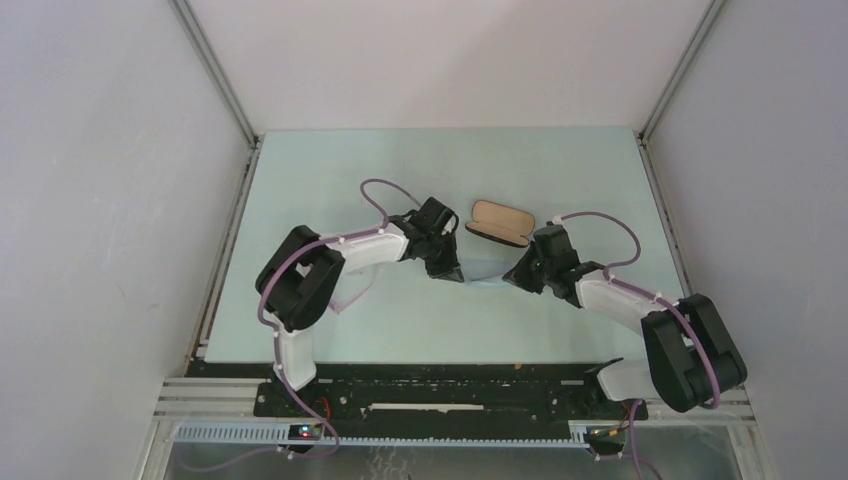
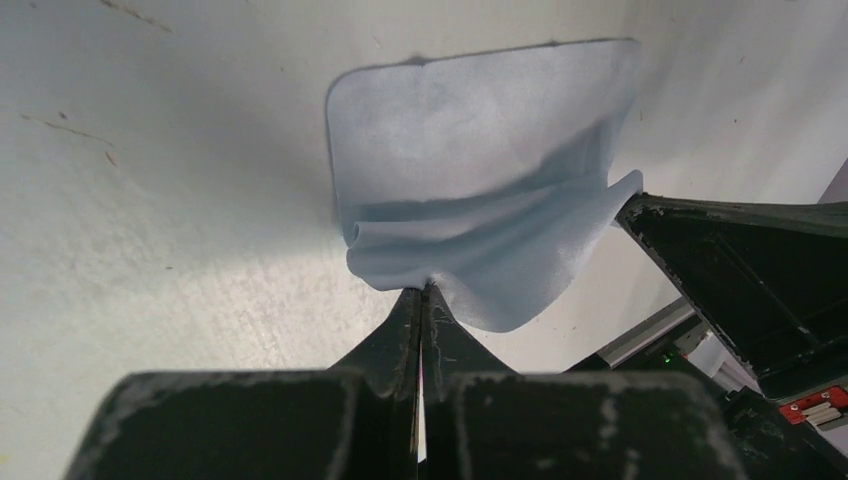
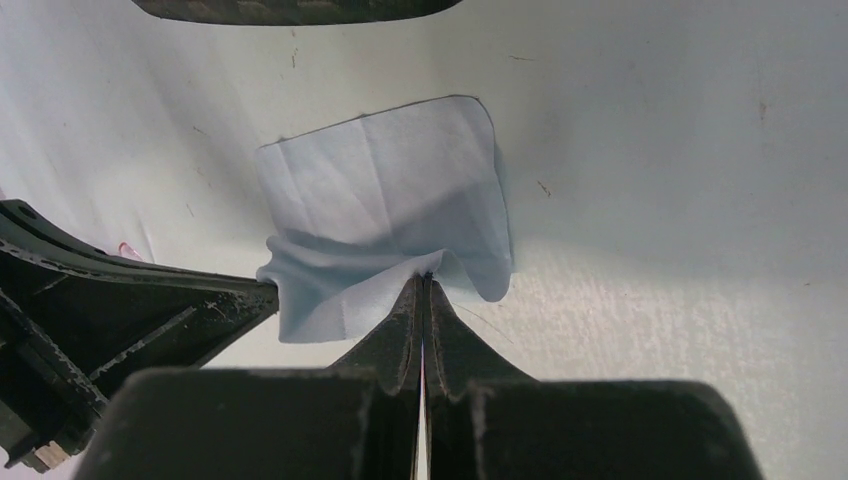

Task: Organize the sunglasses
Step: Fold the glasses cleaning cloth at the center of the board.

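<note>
A small light blue cloth (image 1: 483, 272) lies mid-table between my two grippers. My left gripper (image 1: 450, 270) is shut on one near corner of the cloth (image 2: 480, 170), and its tips (image 2: 422, 290) pinch the edge. My right gripper (image 1: 515, 276) is shut on the other near corner of the cloth (image 3: 380, 190) at its tips (image 3: 425, 280). The pinched edge is lifted and wrinkled; the far part lies flat. The sunglasses (image 1: 350, 292) show only as a thin pinkish frame, mostly hidden under the left arm.
A black oblong case (image 1: 497, 223) with tan lining lies open just beyond the cloth; its edge shows at the top of the right wrist view (image 3: 290, 8). Each gripper shows in the other's wrist view. Side rails bound the table.
</note>
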`<action>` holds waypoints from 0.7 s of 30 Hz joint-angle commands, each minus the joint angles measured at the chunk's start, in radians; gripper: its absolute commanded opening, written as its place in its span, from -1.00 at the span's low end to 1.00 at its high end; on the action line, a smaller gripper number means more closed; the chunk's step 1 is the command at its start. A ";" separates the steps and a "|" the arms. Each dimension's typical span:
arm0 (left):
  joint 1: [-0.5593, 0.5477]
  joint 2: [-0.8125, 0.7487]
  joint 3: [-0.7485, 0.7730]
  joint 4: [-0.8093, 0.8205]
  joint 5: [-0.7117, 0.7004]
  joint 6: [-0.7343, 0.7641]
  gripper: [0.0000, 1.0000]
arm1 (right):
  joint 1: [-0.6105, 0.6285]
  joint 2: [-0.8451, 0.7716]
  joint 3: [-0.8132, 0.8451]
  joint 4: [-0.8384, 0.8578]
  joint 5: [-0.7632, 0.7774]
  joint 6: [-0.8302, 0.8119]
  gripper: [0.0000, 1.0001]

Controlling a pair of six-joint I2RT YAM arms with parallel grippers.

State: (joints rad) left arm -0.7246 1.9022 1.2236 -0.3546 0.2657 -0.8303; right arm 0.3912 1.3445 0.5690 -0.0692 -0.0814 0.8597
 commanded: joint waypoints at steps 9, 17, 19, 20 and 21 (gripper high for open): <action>0.025 0.055 0.112 -0.007 0.001 0.017 -1.00 | -0.029 0.050 0.063 0.033 0.005 -0.007 -1.00; 0.031 0.064 0.127 -0.015 -0.006 0.021 -1.00 | -0.047 0.073 0.069 0.048 -0.011 -0.005 -1.00; 0.032 0.057 0.125 -0.015 -0.001 0.027 -1.00 | -0.049 0.068 0.070 0.047 -0.019 -0.007 -1.00; 0.032 0.051 0.122 -0.015 0.004 0.029 -1.00 | -0.048 0.064 0.069 0.041 -0.022 -0.008 -1.00; 0.030 0.041 0.116 -0.016 0.007 0.032 -1.00 | -0.049 0.058 0.069 0.035 -0.025 -0.009 -1.00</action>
State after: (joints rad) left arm -0.7013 1.9644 1.3014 -0.3630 0.2661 -0.8276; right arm 0.3500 1.4139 0.6014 -0.0540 -0.0944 0.8585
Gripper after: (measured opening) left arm 0.004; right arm 0.006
